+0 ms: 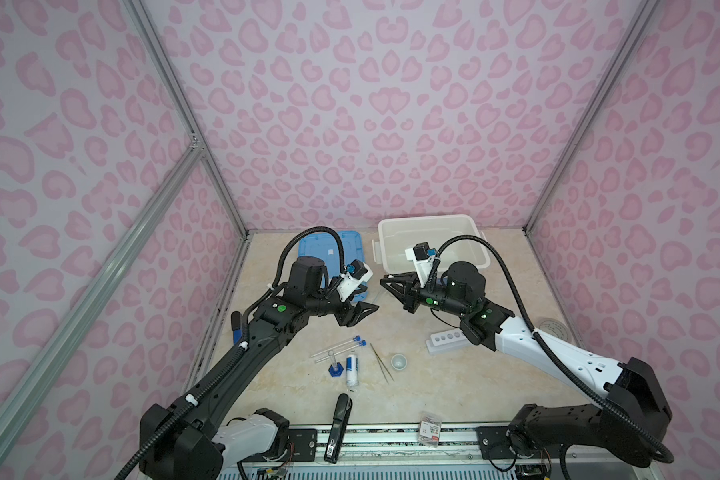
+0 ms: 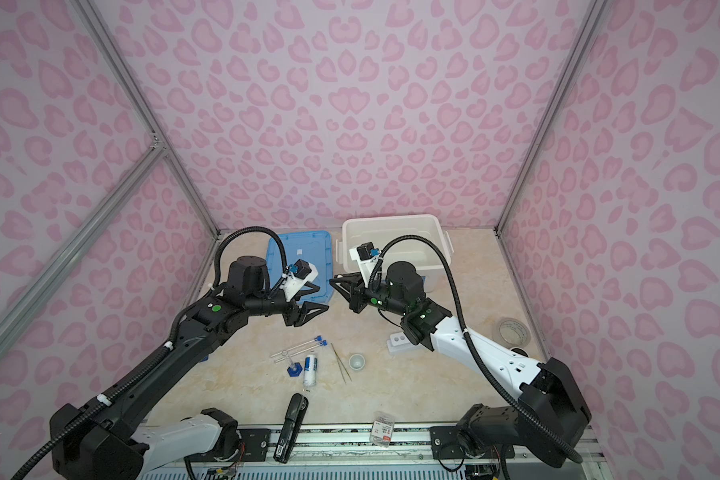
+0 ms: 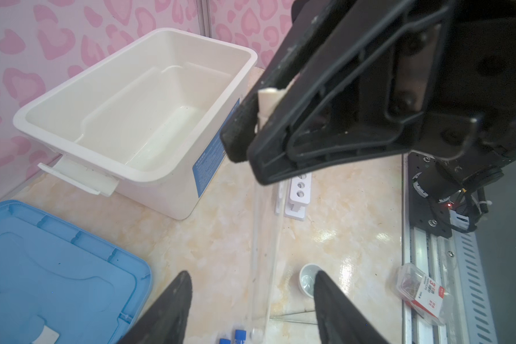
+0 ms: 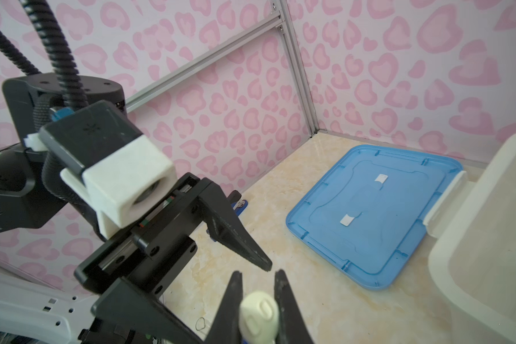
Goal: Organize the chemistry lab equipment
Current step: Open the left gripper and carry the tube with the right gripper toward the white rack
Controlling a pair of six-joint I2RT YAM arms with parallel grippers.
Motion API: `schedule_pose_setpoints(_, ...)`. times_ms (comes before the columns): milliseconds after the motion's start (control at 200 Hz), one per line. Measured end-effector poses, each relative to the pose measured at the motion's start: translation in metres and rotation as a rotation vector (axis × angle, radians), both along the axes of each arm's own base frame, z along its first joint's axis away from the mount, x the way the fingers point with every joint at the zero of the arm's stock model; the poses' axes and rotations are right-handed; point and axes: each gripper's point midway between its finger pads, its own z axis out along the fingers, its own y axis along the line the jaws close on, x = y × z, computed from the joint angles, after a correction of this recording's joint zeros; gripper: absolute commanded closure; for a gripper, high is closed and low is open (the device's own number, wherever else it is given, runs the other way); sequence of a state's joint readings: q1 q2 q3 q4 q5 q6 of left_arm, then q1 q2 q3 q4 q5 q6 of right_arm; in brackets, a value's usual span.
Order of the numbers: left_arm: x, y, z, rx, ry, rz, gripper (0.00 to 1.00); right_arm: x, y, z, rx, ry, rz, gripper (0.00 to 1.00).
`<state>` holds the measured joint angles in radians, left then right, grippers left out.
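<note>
My right gripper (image 4: 259, 273) is shut on the white cap (image 4: 259, 315) of a clear tube (image 3: 261, 238) that hangs down above the table. In the left wrist view the tube passes between the wide-apart fingers of my open left gripper (image 3: 251, 274), touching neither. In both top views the grippers meet tip to tip in mid-table, left gripper (image 1: 371, 297) and right gripper (image 1: 383, 281). Nearer the front lie two blue-capped tubes (image 1: 341, 347), a blue-based cylinder (image 1: 335, 366), a white bottle (image 1: 352, 368), tweezers (image 1: 381, 361) and a tiny cup (image 1: 399, 361). The white rack (image 1: 445, 340) stands under my right arm.
A white bin (image 1: 433, 222) stands at the back right with its blue lid (image 1: 350, 245) flat beside it. A black stapler (image 1: 337, 432) and a staple box (image 1: 430, 430) lie at the front edge. A tape roll (image 1: 553, 328) sits by the right wall.
</note>
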<state>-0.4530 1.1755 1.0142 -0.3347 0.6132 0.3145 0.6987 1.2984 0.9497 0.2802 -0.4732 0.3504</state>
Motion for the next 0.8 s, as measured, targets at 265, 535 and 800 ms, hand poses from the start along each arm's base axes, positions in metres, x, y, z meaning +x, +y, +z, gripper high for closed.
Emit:
schedule_pose_setpoints(265,0.012,0.012,0.014,-0.003,-0.061,0.098,0.32,0.003,-0.058,-0.005,-0.205,-0.055,-0.245,0.89)
schedule_pose_setpoints(535,0.020,0.018,0.023,-0.032,-0.083,0.152,0.32,0.003,-0.141,-0.028,-0.385,-0.024,-0.535,0.88)
schedule_pose_setpoints(800,0.021,0.018,0.026,-0.048,-0.088,0.157,0.32,-0.005,-0.208,-0.051,-0.468,0.044,-0.773,0.88)
